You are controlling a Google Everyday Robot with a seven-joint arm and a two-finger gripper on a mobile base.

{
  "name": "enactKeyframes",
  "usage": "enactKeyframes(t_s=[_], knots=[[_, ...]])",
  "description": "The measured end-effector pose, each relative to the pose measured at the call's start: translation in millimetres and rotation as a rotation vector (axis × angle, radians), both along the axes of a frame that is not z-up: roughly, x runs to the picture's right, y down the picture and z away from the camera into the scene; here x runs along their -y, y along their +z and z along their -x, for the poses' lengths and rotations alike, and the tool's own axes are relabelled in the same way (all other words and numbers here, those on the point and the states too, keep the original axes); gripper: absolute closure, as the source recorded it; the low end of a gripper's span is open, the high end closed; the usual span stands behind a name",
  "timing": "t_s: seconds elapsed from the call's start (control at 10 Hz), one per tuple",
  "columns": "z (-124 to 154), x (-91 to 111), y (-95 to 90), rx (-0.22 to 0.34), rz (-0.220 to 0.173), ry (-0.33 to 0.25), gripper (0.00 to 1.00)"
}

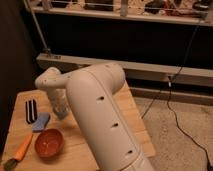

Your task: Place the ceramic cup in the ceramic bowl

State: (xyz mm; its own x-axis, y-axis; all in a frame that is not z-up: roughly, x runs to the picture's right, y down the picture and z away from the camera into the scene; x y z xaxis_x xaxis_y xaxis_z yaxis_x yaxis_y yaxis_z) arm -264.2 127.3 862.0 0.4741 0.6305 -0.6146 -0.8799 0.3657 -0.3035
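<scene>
At bench (20,102) middle: gripper (60,106) low at ceramic cup (62,114), cup mostly hidden. Grip state unreadable, hold on cup unconfirmed. Ceramic bowl (49,142) empty toward front-left corner, apart from cup. Judgement: early stage; lift, transfer, release not yet done.
</scene>
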Motion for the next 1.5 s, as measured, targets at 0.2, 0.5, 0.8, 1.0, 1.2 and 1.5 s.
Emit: enactKeyframes(t_s=[0.2,0.5,0.8,1.0,1.2,1.5], knots=[[3,2,-15.6,0.033,0.021,0.0,0.99],[-4,16,-46.7,0.068,0.033,-0.004,1.0],[-23,28,-75.9,0.087,0.043,0.006,1.0],[-36,25,-92.1,0.111,0.073,0.018,1.0],[-32,16,-106.9,0.181,0.1,0.003,1.0],[-19,2,-128.4,0.339,0.134,-0.055,1.0]])
